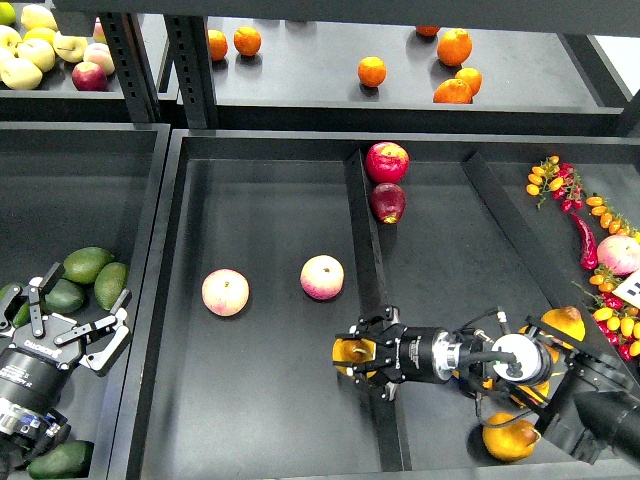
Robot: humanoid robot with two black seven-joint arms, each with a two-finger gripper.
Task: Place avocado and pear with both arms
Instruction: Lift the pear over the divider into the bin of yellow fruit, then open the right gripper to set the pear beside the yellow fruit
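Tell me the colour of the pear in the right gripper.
Yellow-orange with a brownish blotch, seen in the head view: the pear sits in the right gripper.

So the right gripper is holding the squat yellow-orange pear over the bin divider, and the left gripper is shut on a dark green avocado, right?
Not quite. The head view shows the left gripper open and empty beside the dark green avocados. The rest holds: the right gripper grips the squat yellow-orange pear over the bin divider.

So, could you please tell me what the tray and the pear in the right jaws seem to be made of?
Tray: matte black, likely painted metal or plastic, judging by its dull, even sheen. Pear: smooth yellow-orange skin; real fruit or a plastic replica, I cannot tell.
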